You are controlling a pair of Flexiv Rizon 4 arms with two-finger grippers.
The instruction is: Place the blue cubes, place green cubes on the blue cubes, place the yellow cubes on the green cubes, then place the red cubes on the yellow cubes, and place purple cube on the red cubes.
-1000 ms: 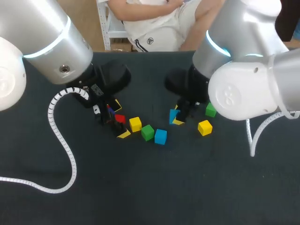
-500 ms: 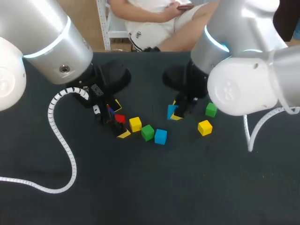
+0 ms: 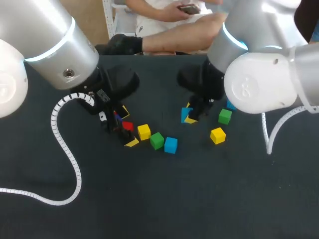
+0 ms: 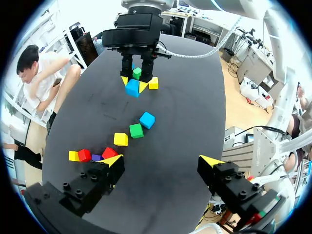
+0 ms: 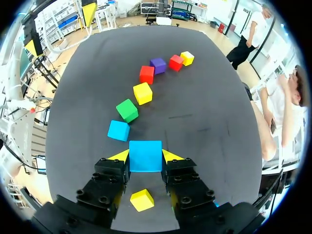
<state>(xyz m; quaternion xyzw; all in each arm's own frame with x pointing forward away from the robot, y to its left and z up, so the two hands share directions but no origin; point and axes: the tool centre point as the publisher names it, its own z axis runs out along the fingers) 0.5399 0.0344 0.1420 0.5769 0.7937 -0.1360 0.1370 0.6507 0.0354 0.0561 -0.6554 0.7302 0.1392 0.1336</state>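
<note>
a blue cube (image 5: 145,155) is clamped between both fingers of the right gripper (image 5: 145,159). the left gripper (image 4: 161,161) is spread wide, nothing held, both fingers high above the table.

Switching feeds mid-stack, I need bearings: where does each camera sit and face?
Head view: above, behind the robot, looking down on the table; left arm and right arm enter from the sides.
Left wrist view: on the left arm, facing across the table past the open left gripper to the right gripper.
Right wrist view: on the right arm, facing back past the right gripper, shut on a blue cube.
Shared: both wrist views show that cube and the row of cubes.
</note>
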